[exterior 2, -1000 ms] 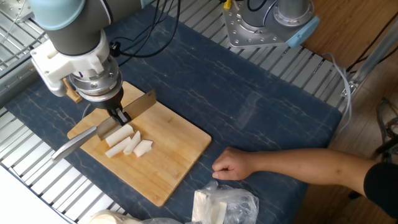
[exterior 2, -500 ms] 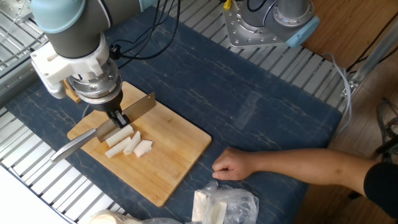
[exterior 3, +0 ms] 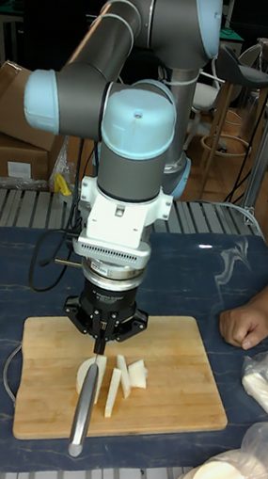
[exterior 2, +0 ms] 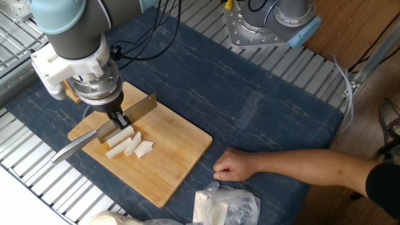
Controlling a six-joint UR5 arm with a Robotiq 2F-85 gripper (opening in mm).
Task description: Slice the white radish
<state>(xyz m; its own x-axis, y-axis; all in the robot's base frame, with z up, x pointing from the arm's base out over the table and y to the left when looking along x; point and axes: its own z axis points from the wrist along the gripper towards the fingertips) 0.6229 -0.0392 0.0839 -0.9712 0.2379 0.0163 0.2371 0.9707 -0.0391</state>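
On the bamboo cutting board (exterior 2: 178, 150), my gripper (exterior 2: 119, 117) pinches the knife (exterior 2: 100, 132), blade down in the white radish (exterior 2: 128, 143), mid-slice; next I judge another cut beside this one.

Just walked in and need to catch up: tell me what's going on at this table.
The grey and blue robot arm's gripper is clamped on a metal-handled knife, its blade set against the cream-white radish pieces on the bamboo cutting board. Several sticks and wedges are already cut. A person's fist rests on the dark blue mat, apart from the board, near a clear plastic bag holding more white pieces.
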